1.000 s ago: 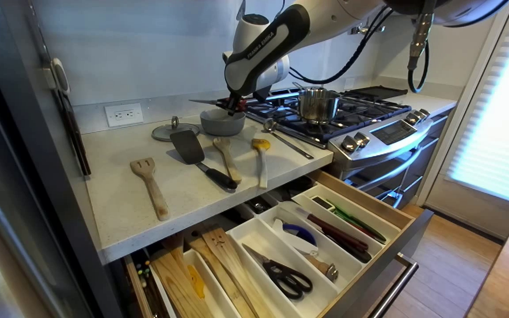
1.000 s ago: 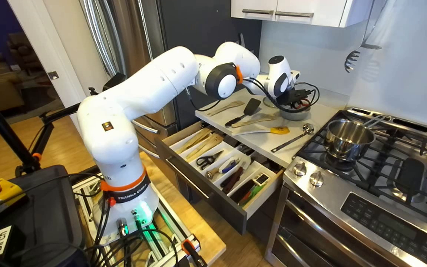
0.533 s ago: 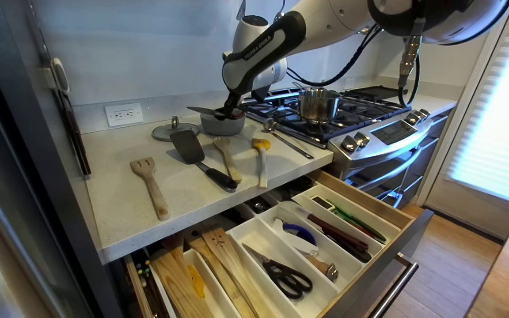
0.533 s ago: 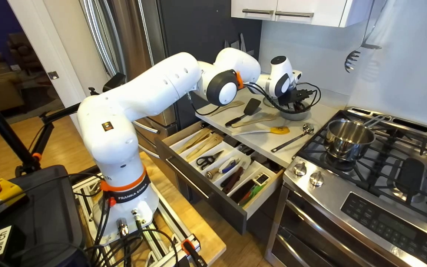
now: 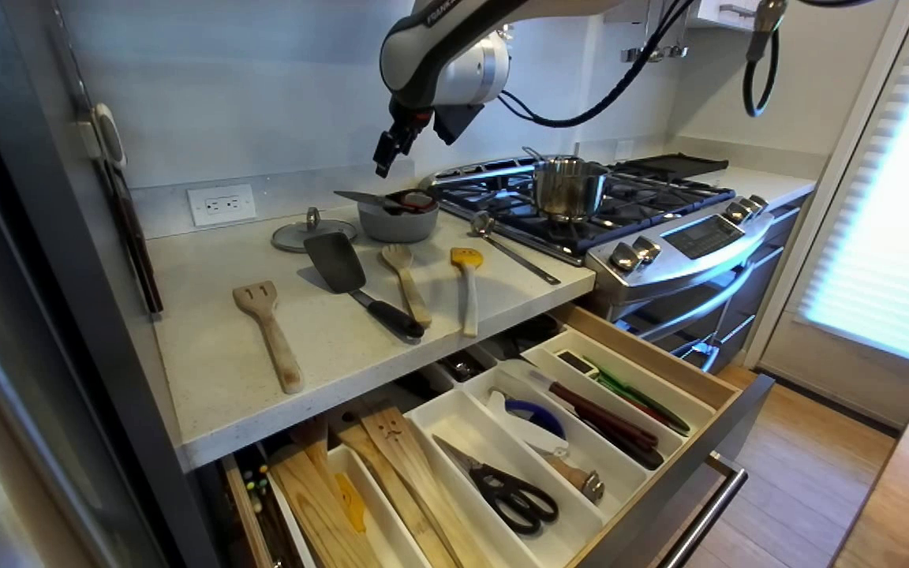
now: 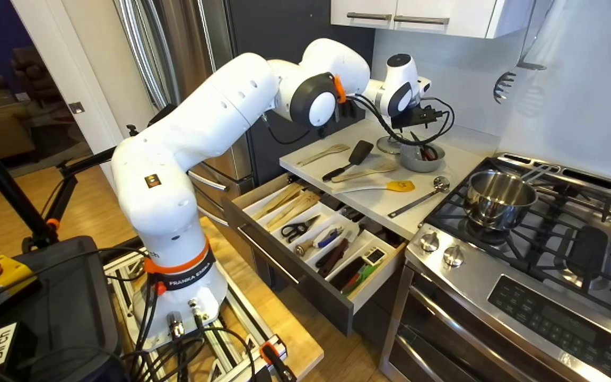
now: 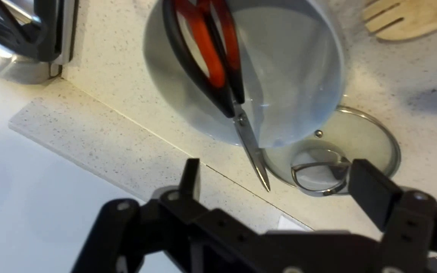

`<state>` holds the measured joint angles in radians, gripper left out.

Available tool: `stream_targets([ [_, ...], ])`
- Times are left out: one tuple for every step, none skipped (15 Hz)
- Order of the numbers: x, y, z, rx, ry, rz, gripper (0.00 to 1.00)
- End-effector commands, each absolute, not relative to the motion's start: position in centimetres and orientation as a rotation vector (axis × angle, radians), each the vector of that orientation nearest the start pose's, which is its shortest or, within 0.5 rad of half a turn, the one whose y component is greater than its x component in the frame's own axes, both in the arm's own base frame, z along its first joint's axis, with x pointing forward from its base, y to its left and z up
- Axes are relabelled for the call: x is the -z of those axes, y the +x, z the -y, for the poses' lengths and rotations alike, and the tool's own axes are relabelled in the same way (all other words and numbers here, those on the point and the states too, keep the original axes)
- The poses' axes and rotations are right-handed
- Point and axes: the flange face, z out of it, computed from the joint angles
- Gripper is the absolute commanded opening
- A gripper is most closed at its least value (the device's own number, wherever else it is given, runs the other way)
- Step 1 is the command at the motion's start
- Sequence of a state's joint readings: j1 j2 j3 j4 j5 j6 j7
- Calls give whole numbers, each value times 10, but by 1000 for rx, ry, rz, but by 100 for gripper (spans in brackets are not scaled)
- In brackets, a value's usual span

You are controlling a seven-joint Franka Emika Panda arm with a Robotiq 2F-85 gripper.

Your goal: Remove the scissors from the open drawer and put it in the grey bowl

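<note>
Scissors (image 7: 247,131) with red and black handles rest in the grey bowl (image 7: 294,72), handles inside, blade tip sticking out over the rim. In an exterior view the scissors (image 5: 360,197) lean across the bowl (image 5: 398,225) at the back of the counter. My gripper (image 7: 276,163) hangs above them, apart, its fingers (image 7: 374,193) wide open with nothing between. Below the counter, the open drawer (image 5: 652,347) shows in both exterior views. Another pair of scissors (image 5: 494,481), all black at the handles, lies in one of its white compartments.
Beside the bowl lies a glass lid (image 5: 314,233). Across the counter are a black spatula (image 5: 336,264), wooden utensils (image 5: 269,327), a yellow-headed spatula (image 5: 466,256) and a ladle (image 5: 514,252). A steel pot (image 6: 499,199) stands on the stove (image 6: 581,249).
A second ago my gripper held the red-handled scissors over the bowl. It went down, let go of them there, and has risen, opened wide. The drawer is unchanged.
</note>
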<state>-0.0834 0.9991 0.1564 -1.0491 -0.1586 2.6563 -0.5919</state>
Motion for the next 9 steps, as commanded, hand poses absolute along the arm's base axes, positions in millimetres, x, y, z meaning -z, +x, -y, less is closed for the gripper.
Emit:
stream_targets([
  [-316, 788, -8, 814, -2944, 934, 100],
  [-322, 781, -12, 810, -2899, 934, 100],
  [-327, 774, -15, 802, -2868, 926, 100],
  [-332, 766, -17, 808, -2840, 924, 100],
  [-337, 758, -21, 803, -2813, 921, 100],
  [-340, 749, -24, 785, -2803, 912, 100],
  [-343, 740, -26, 779, -2802, 891, 100],
  [-347, 731, -28, 767, -2819, 860, 100],
  [-351, 722, -29, 764, -2838, 818, 100],
])
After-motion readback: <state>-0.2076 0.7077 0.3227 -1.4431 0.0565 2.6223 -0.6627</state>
